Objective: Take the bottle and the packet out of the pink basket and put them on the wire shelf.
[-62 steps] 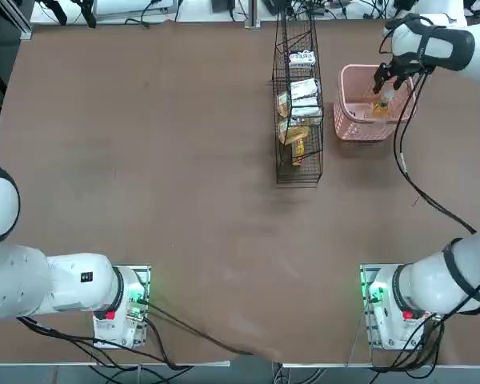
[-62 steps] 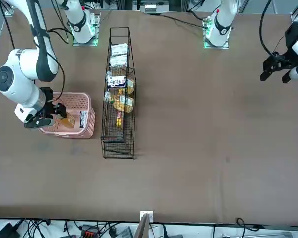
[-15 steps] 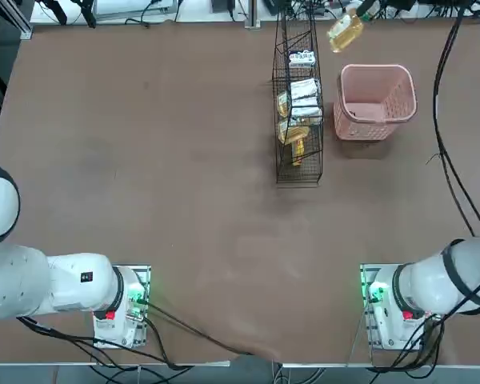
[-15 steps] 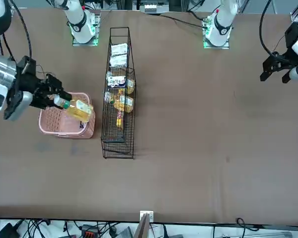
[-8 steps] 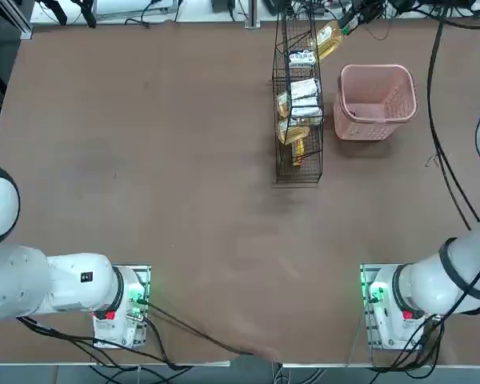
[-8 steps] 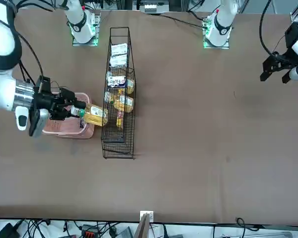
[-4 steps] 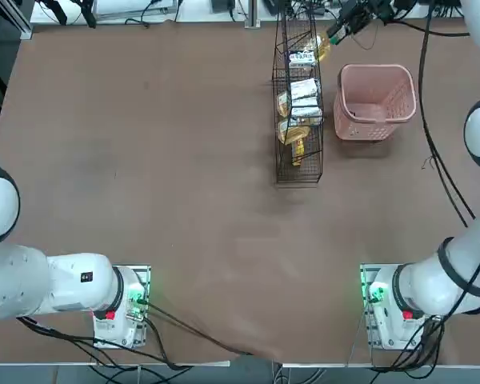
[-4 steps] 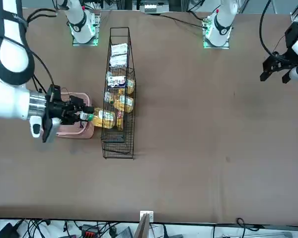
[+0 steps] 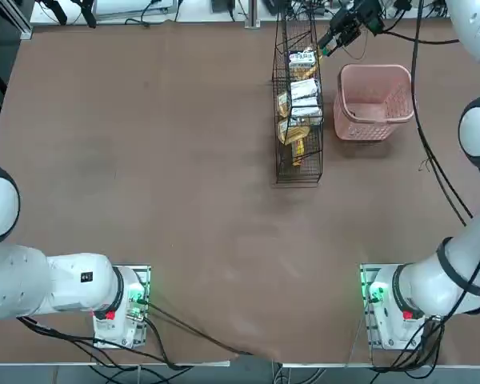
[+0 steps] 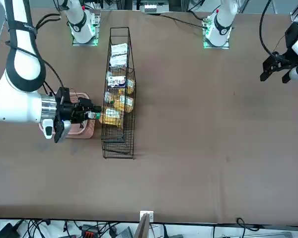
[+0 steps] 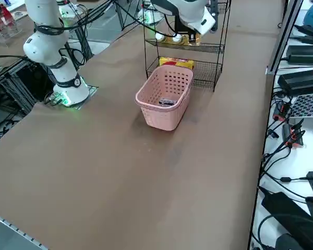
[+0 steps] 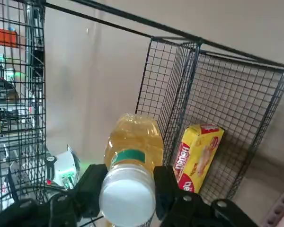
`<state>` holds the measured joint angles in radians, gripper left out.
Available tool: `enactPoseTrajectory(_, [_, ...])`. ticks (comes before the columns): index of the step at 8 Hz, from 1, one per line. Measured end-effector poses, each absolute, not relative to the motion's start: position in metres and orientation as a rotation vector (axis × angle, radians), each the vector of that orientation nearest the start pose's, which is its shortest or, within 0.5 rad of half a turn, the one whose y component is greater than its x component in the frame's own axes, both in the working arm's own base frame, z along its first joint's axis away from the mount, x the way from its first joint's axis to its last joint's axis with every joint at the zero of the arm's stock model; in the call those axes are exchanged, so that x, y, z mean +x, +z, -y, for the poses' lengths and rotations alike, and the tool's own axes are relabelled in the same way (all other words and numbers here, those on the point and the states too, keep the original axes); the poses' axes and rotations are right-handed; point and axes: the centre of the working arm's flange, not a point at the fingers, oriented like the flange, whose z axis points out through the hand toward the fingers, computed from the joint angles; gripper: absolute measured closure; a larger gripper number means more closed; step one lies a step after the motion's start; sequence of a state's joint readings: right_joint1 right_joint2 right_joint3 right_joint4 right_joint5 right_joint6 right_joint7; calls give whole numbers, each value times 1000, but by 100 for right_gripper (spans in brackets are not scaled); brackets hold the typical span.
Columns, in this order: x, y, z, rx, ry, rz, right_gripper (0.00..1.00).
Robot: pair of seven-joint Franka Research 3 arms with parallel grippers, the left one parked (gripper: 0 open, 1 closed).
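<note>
Sideways, right gripper point(image 12: 125, 189) clamps the white-capped, amber-yellow bottle point(image 12: 132, 142) inside the wire shelf point(image 10: 118, 89).

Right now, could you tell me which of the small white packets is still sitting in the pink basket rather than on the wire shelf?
It is the lone white packet lying on the floor of the pink basket; the other white packets sit on tiers of the wire shelf.

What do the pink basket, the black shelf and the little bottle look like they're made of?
Pink basket: likely matte moulded plastic, with a perforated lattice and thick rim. Wire shelf: thin black wire grid, probably coated metal. Bottle: clear, likely plastic, showing amber liquid, white cap.
</note>
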<state>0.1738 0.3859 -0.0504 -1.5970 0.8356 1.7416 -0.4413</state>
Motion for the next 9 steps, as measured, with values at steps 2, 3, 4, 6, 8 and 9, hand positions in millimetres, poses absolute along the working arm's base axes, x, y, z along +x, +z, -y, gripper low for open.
enactPoseTrajectory(2, [638,413,-153,-2306,143,338,45])
enactPoseTrajectory(3, [638,409,-154,-2310,153,319,45])
enactPoseTrajectory(4, [640,405,-157,-2315,156,300,45])
enactPoseTrajectory(6, [643,398,-164,-2327,133,278,45])
enactPoseTrajectory(8, [648,394,-164,-2337,101,255,45])
enactPoseTrajectory(9, [649,394,-164,-2340,92,245,45])
